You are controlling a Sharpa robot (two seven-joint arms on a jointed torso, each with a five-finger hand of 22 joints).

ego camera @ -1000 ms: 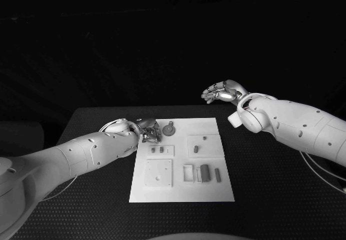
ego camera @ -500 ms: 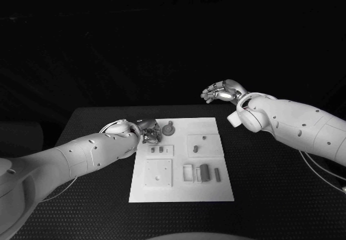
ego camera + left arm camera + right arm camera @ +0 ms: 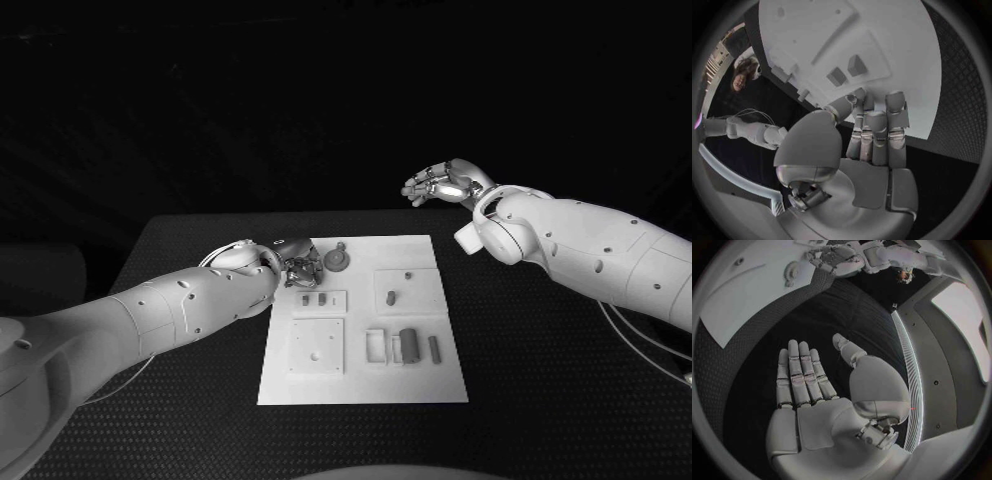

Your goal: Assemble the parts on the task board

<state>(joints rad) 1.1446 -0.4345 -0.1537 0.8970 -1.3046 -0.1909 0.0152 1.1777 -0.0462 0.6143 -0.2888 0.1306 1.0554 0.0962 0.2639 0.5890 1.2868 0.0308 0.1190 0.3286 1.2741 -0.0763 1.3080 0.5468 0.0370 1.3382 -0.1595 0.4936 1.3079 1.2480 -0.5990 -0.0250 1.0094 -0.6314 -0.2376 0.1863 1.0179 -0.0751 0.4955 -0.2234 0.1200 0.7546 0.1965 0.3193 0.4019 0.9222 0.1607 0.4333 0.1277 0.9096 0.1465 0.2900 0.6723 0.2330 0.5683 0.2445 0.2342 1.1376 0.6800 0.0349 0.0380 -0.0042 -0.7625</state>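
1. The task board (image 3: 364, 318) lies in the middle of the black table (image 3: 548, 380), long side running near to far. Its small parts sit in several places: a round gear-like piece (image 3: 339, 259) at the far left corner, two small blocks (image 3: 312, 298) just nearer than that, a peg (image 3: 392, 297) in the right-hand plate, and a row of bars (image 3: 411, 345) near the middle right.

2. The left hand (image 3: 299, 266) hovers low at the board's far left edge, just left of the gear-like piece and just beyond the two blocks.

3. In the left wrist view the left hand's fingers (image 3: 877, 131) are curled and close together, tips over the board's edge, thumb alongside. Nothing shows between them, so I judge it holds nothing (whether the tips touch the board I cannot tell).

4. To do this step well, the hand should likely settle on one piece before closing, spreading thumb from fingers enough to take the piece from both sides, and come down squarely so the neighbouring block is not nudged.

5. The right hand (image 3: 447, 186) is raised beyond the board's far right corner, well apart from every part.

6. Its wrist view shows the right hand's palm flat, fingers (image 3: 799, 374) extended side by side and thumb out, gripping nothing (it looks parked, by my reading).
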